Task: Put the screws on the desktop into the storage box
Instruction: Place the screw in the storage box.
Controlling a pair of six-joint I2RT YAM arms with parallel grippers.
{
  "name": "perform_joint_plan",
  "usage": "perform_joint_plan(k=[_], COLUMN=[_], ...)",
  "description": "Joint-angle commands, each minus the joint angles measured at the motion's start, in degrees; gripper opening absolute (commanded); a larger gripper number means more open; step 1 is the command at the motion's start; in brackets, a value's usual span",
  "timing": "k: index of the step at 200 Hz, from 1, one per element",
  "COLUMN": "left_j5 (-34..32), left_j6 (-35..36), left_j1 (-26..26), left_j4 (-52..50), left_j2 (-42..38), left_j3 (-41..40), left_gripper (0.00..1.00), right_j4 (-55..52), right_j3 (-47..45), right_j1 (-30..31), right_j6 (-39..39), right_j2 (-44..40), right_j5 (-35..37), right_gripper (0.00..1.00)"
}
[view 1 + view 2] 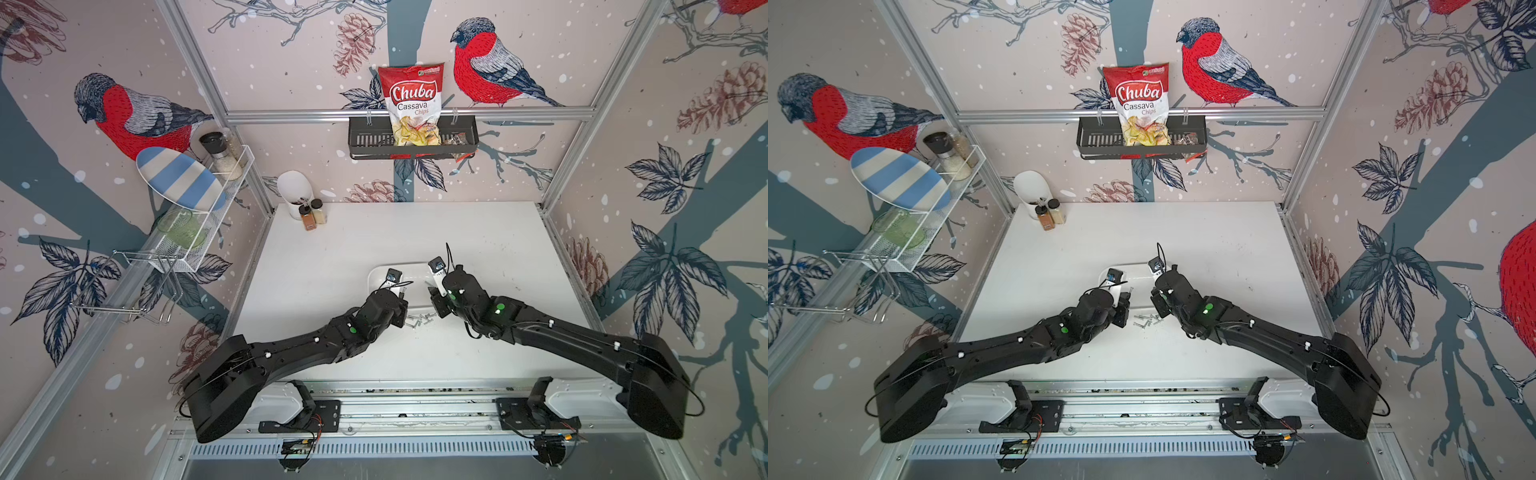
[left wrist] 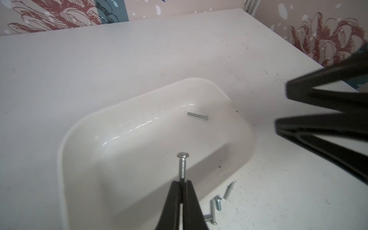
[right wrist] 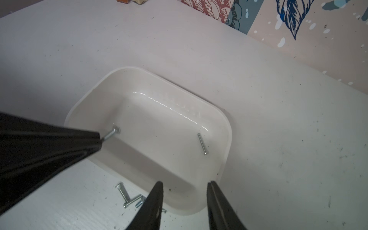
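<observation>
While over the storage box (image 2: 129, 151), left end effector (image 2: 182, 182) clenched on a screw (image 2: 182, 167), right end effector (image 3: 185, 182) agape, empty.

Walls all round: pale pink wallpaper (image 1: 291, 62), big red bullfinches (image 1: 482, 66), pine cones (image 1: 353, 43), dark leaves, grey-blue branches. Aluminium rails (image 1: 291, 114) run up the corners and across the back wall. Black slotted basket (image 1: 370, 139) hangs on the back rail, with a Chuba cassava chips bag (image 1: 411, 99) standing in it. Left wall: white mesh shelf (image 1: 197, 253) with striped blue plate (image 1: 178, 178), grinder (image 1: 218, 151), green glass dish (image 1: 183, 230); chrome wire rack (image 1: 137, 286) lower down. White cup (image 1: 293, 187) and two spice jars (image 1: 311, 216) in the back left corner. Light is soft and even.
</observation>
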Motion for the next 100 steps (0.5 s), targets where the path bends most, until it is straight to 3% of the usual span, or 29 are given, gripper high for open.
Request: perform_joint_plan(k=[1, 42, 100], left_j5=[6.11, 12.04, 11.99], left_j6=[2.14, 3.61, 5.49], left_j1=[2.79, 8.16, 10.06], left_j4=[0.06, 0.54, -1.56], left_j2=[1.57, 7.80, 14.13], left_j3=[1.24, 3.57, 6.67], left_gripper=[0.00, 0.00, 0.00], right_j4=[1.44, 6.15, 10.29], right_j3=[-3.94, -9.46, -9.74], right_j1=[0.52, 3.24, 7.71], right_j6=[4.91, 10.14, 12.03], right_j2=[-3.14, -2.91, 9.72], right_j5=[-0.12, -3.93, -4.49], right_gripper=[0.41, 0.42, 0.41])
